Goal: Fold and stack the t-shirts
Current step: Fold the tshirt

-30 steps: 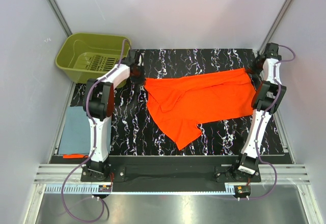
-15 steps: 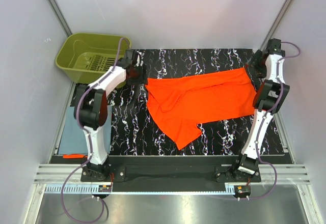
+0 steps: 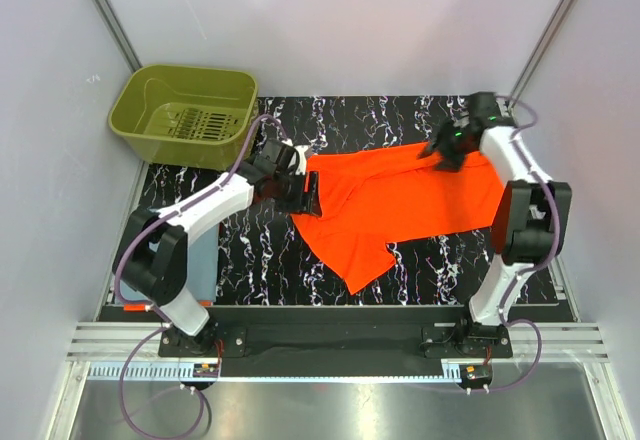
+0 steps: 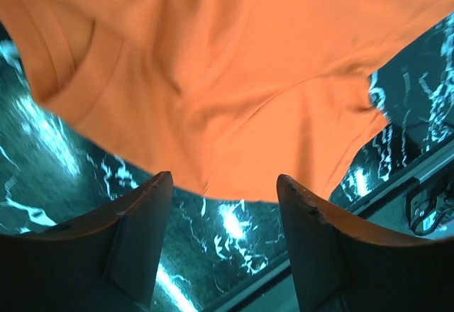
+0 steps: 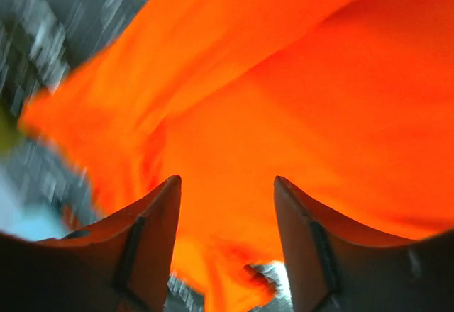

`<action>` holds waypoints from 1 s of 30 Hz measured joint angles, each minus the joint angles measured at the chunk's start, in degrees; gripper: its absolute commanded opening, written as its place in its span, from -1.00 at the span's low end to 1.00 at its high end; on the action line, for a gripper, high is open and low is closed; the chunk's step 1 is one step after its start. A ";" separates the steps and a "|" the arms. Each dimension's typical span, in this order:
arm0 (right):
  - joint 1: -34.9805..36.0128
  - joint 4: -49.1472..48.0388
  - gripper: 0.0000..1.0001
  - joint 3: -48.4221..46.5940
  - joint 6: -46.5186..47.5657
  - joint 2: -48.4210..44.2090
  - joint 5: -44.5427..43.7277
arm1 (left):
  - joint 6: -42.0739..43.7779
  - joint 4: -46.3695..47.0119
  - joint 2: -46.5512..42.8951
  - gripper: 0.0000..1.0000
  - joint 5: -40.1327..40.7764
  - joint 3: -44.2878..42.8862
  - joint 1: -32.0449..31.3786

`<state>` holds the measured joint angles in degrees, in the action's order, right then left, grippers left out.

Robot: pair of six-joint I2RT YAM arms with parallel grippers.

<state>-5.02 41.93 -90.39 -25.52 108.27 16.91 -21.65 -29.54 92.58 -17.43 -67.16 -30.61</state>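
**Both claws spread over the orange shirt, nothing pinched**

**Top view:** The orange t-shirt [image 3: 400, 200] lies spread out and rumpled on the black marbled bench [image 3: 260, 260]. It is partly folded. Its long side runs left to right across the middle, and one flap hangs toward the near edge. The left claw [image 3: 305, 195] sits at the shirt's left edge, over the cloth border, with the arm reaching in from the near left. The right claw [image 3: 440, 150] is at the shirt's far edge, right of centre, with the arm bent over from the right side. The olive basket [image 3: 170, 150] stands at the far left corner, well apart from the shirt. The blue-grey folded t-shirt [image 3: 207, 265] lies on the left strip of the bench, mostly hidden under the left arm, so only a sliver shows.

**Left wrist:** The left claw [image 4: 223, 181] is spread, with both fingers [image 4: 142, 227] wide and nothing between them. The orange t-shirt [image 4: 234, 78] fills the upper frame, and its edge lies just past the fingertips. A ribbed band shows at upper left. The marbled bench [image 4: 35, 135] shows on either side and below.

**Right wrist:** The picture is smeared. The right claw [image 5: 227, 181] is spread, and its fingers [image 5: 152, 234] are apart with no cloth pinched between them. The orange t-shirt [image 5: 284, 78] covers nearly the whole view beneath, with folds running diagonally. I cannot tell whether the tips touch the cloth.
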 measured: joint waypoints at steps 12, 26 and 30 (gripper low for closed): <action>23.71 -20.22 -0.60 21.22 -12.26 -3.43 14.38 | -3.41 5.09 11.89 0.29 -6.54 -1.86 3.69; 23.87 -27.89 -0.44 20.22 -15.54 5.60 15.69 | -6.08 7.96 19.69 -0.46 -11.23 -7.41 5.75; 23.87 -28.02 -0.45 19.39 -15.80 6.80 15.65 | -6.80 8.33 19.76 -0.89 -11.89 -7.41 6.73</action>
<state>18.85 13.91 -71.00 -41.32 115.07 32.56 -28.45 -21.21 112.33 -29.32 -74.56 -23.88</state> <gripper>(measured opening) 0.273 0.141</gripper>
